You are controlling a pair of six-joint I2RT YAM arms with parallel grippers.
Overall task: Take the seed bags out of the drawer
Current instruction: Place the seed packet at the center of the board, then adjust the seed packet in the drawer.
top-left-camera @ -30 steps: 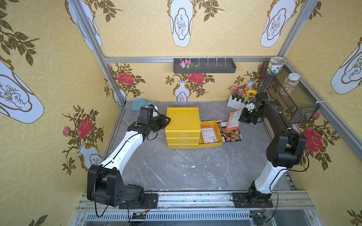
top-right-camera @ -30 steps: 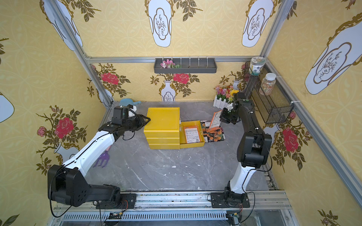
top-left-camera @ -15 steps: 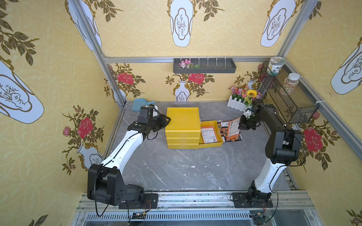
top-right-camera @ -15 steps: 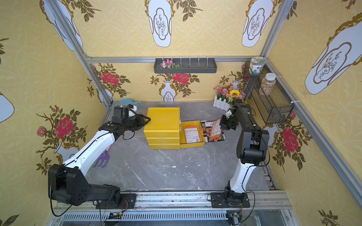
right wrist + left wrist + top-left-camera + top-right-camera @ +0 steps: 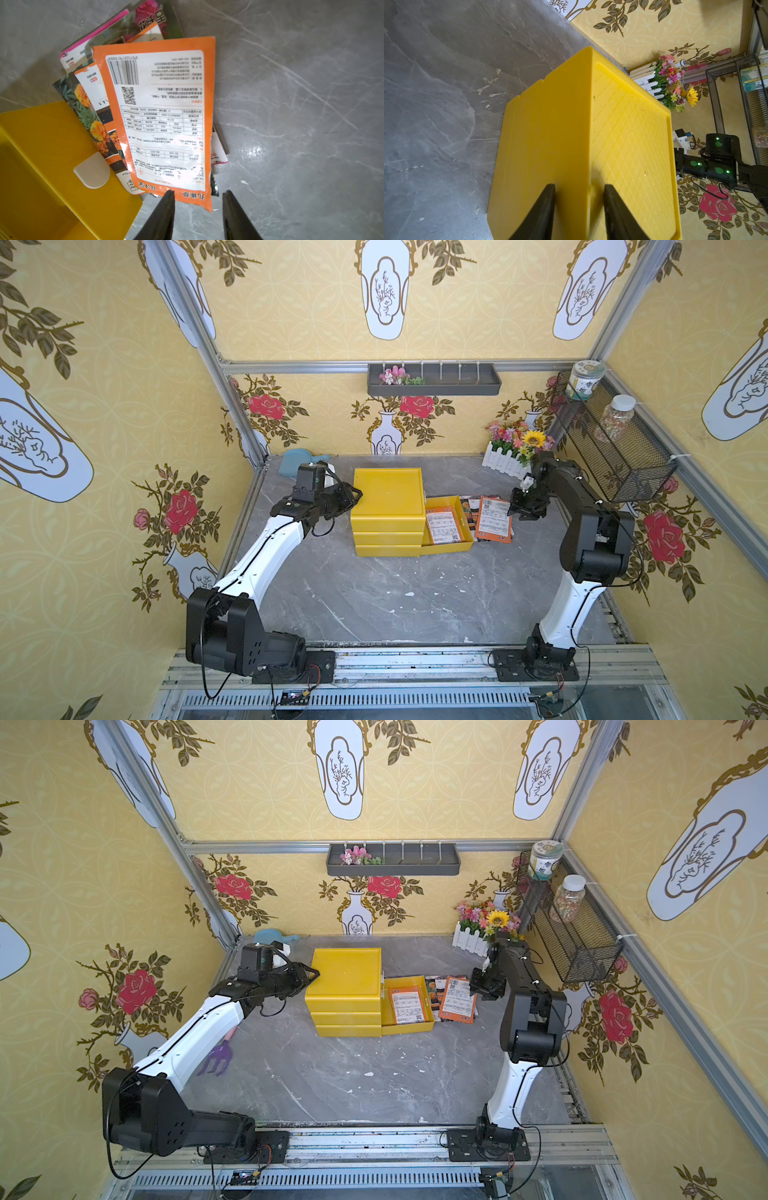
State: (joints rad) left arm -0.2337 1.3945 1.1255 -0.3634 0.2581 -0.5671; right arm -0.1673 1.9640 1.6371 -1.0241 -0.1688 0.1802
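Note:
A yellow drawer unit (image 5: 388, 493) stands mid-table with its lowest drawer (image 5: 446, 548) pulled out to the right. One seed bag (image 5: 444, 526) lies in that drawer, text side up. Several more seed bags lie piled on the table beside the drawer, with an orange-backed one (image 5: 493, 518) (image 5: 162, 116) on top. My right gripper (image 5: 524, 512) (image 5: 199, 192) hovers open at that bag's near edge, holding nothing. My left gripper (image 5: 353, 494) (image 5: 579, 185) is part open astride the unit's top left edge, one finger on the side and one on the top.
A flower bunch with a white picket fence (image 5: 515, 448) stands behind the right arm. A wire basket (image 5: 615, 448) with two jars hangs on the right wall. A blue scoop (image 5: 297, 460) lies at the back left, and a purple rake (image 5: 216, 1058) under the left arm.
The right gripper lowered the orange-backed bag from upright onto the pile beside the drawer, then opened and let it go. The left arm has not moved.

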